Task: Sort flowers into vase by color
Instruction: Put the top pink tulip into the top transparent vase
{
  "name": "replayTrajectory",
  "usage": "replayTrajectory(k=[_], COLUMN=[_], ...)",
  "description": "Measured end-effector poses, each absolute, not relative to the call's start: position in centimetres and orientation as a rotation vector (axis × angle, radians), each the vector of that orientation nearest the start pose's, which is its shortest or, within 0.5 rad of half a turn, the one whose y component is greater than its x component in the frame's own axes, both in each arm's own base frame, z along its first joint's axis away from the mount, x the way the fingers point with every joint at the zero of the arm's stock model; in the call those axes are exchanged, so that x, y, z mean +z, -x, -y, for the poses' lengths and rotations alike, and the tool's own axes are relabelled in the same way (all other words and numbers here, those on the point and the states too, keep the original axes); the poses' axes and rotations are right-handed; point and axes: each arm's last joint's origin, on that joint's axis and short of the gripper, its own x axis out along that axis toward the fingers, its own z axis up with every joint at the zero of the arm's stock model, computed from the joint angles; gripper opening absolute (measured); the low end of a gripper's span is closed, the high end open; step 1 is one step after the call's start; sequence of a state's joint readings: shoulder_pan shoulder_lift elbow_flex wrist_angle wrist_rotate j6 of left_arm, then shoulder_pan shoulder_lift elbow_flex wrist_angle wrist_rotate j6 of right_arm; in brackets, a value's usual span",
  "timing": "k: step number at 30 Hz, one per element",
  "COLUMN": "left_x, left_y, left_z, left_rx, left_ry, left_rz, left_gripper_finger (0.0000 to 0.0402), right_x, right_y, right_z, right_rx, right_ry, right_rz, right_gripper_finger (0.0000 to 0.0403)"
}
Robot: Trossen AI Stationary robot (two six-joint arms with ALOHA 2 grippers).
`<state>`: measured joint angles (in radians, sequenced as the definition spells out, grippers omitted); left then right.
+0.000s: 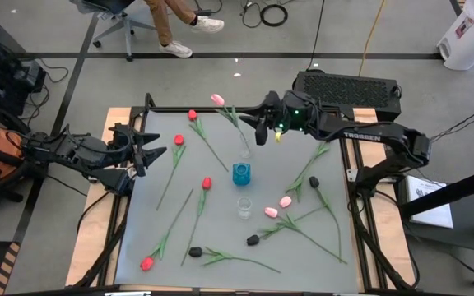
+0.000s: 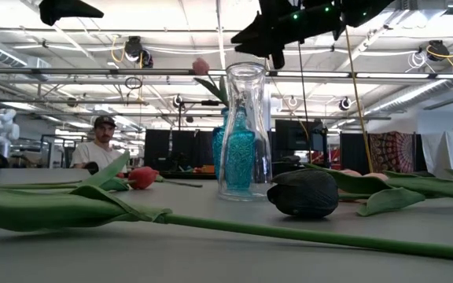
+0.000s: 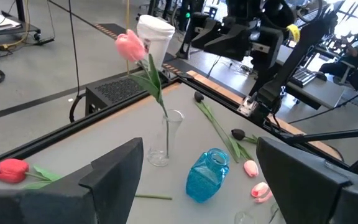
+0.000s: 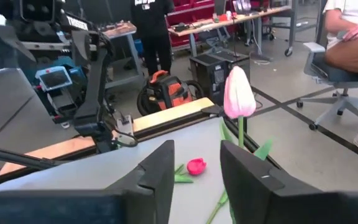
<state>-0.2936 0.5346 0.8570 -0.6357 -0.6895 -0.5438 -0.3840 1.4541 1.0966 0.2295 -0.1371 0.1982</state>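
A pink tulip [image 1: 218, 99] is seen standing in a clear glass vase [image 1: 245, 150] near the middle of the grey table [image 1: 220, 214]; its closed, pale pink head [image 4: 238, 93] rides on a thin green stem with a few leaves, leaning toward the table's far edge. Just beside this vase a blue glass vase [image 1: 242, 173] is set, and a second small clear vase [image 1: 244, 207] stands nearer the front.

The right gripper [image 1: 257, 125] is held above the table by the pink tulip's stem; its fingers [image 4: 157, 171] are parted by a narrow gap, and nothing is seen gripped between them. The left gripper [image 1: 149, 150] is parked at the table's left edge, its fingers [image 3: 114, 171] spread wide.

The remaining tulips are scattered flat on the table: red heads [image 1: 206, 182] to the left and middle, pink heads [image 1: 285, 201] to the right of the vases, black heads [image 1: 253, 240] toward the front and right. All carry long thin green stems with slim leaves.
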Motion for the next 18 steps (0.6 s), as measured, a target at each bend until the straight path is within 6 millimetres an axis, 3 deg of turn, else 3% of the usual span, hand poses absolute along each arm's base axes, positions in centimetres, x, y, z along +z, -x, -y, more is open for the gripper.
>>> replayTrajectory(k=[12,18], left_x=[34.5,34.5], left_y=[-9.3,-9.3], left_z=[0.9,0.9], left_rx=[0.456,0.456], left_ry=[0.384,0.384], left_rz=[-0.163,-0.163], left_gripper_finger=[0.0319,0.0319], right_x=[33.9,33.8], right_y=[-30.2,-30.2], right_z=[11.7,11.3], right_rx=[-0.227,-0.218], right_ry=[-0.219,-0.244], right_rz=[-0.058,-0.072], right_gripper_finger=[0.0008,0.0003])
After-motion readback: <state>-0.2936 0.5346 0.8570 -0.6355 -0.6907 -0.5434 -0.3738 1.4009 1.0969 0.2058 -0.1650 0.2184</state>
